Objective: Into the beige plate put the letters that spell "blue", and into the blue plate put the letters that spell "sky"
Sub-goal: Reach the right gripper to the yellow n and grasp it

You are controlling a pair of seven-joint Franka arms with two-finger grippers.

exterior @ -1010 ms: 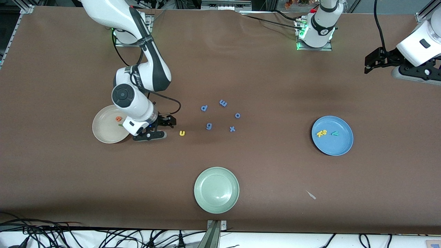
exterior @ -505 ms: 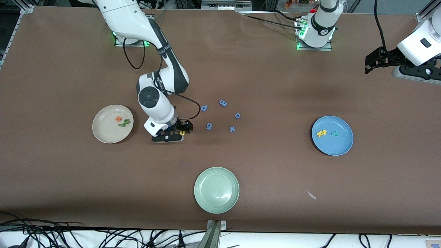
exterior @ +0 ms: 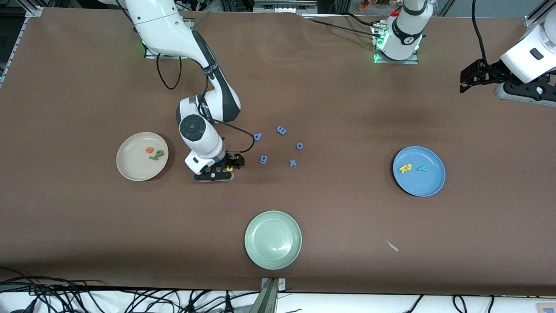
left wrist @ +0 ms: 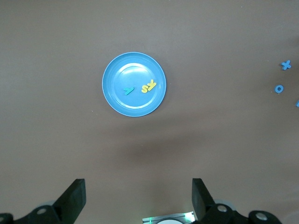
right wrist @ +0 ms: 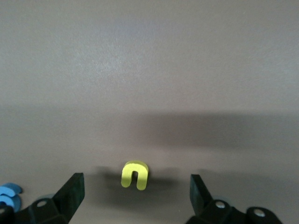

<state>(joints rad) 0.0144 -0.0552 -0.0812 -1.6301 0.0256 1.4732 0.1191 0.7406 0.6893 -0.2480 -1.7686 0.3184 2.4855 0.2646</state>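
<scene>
While the yellow s, k and teal y [exterior: 421,168] are already seen in the blue plate [exterior: 430,186] and the orange e [exterior: 149,150], green b and l in the beige plate [exterior: 130,171], the yellow u [right wrist: 135,175] is still left on the bench, framed by the wide-open right tool [exterior: 229,167]; the left tool [exterior: 471,78], also wide, waits off at its end.

the right arm reaches down from its base to the middle of the table, its forearm bent at the elbow and its wrist turned downward; the right gripper [exterior: 229,167] sits low, just above the surface, with its two fingers [right wrist: 70,193] spread wide apart and nothing pinched between them; the left arm waits at its own end of the table, folded back and raised; the left gripper [exterior: 471,79] hangs high in the air, its fingers [left wrist: 74,198] likewise spread wide and empty
</scene>
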